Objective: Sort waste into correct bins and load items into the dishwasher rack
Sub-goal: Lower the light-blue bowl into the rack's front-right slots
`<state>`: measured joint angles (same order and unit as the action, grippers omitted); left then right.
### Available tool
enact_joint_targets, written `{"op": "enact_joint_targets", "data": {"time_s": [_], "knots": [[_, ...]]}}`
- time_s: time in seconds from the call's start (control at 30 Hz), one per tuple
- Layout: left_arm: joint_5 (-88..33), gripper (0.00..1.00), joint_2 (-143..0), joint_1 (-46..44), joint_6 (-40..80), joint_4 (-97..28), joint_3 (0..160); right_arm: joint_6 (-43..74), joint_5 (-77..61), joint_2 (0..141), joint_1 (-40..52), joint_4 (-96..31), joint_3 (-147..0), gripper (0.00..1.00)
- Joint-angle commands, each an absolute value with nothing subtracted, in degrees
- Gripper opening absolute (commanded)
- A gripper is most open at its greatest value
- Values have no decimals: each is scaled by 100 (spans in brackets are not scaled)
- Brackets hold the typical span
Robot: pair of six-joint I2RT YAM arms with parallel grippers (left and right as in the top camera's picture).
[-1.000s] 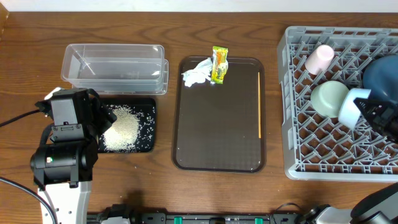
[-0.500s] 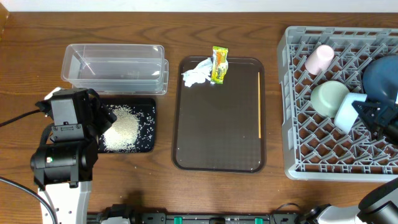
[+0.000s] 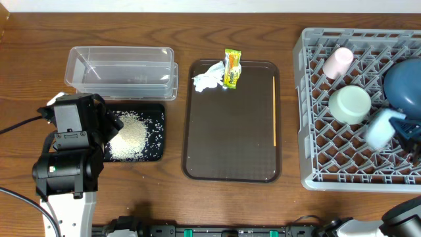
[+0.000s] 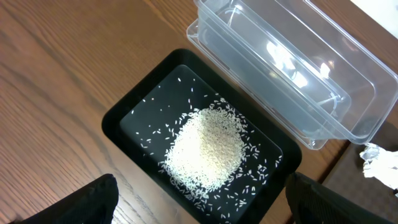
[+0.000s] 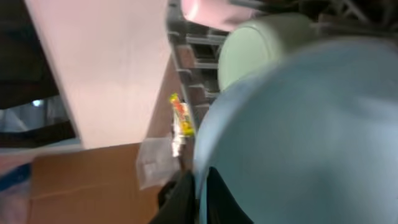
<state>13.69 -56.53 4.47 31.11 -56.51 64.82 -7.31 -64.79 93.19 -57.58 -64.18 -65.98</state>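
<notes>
The grey dishwasher rack (image 3: 309, 99) on the right holds a pink cup (image 3: 337, 62), an upside-down mint bowl (image 3: 349, 103) and a dark-blue bowl (image 3: 402, 82). My right gripper (image 3: 402, 129) is shut on the rim of a light-blue bowl (image 3: 380, 128), tilted low over the rack; the bowl fills the right wrist view (image 5: 298, 130). Rice (image 3: 130, 137) lies heaped in the black tray (image 3: 158, 113). My left gripper (image 4: 199, 205) is open above the tray's near edge. The clear container (image 3: 122, 71) stands behind it. The tissue (image 3: 208, 77), wrapper (image 3: 232, 68) and orange stick (image 3: 274, 110) lie on the brown tray.
The brown serving tray (image 3: 230, 158) sits mid-table between the bins and the rack. Wood table surface (image 3: 230, 204) shows in front. A cable runs at the far left by the left arm's base.
My right gripper has moved the light-blue bowl down and right, away from the mint bowl and lower into the rack. The left arm has not moved.
</notes>
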Motion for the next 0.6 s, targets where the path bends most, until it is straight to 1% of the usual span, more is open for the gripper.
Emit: {"op": "enact_joint_targets", "data": {"time_s": [0.0, 0.1, 0.2, 0.43, 0.57], "knots": [[1398, 88, -5658, 475, 3074, -5655, 6547, -408, -5096, 9402, -5769, -6410, -6536, 5], [1398, 88, -5658, 475, 3074, -5655, 6547, -268, -4984, 9402, -5813, -6407, -6536, 8], [1398, 88, -5658, 475, 3074, -5655, 6547, -191, -4928, 9397, -5881, -6418, -6547, 14], [1398, 88, -5658, 475, 3074, -5655, 6547, -174, -4928, 9395, -6088, -6713, -6571, 41], [1398, 88, -5658, 475, 3074, -5655, 6547, -174, -4928, 9306, -6193, -6877, -6595, 43]]}}
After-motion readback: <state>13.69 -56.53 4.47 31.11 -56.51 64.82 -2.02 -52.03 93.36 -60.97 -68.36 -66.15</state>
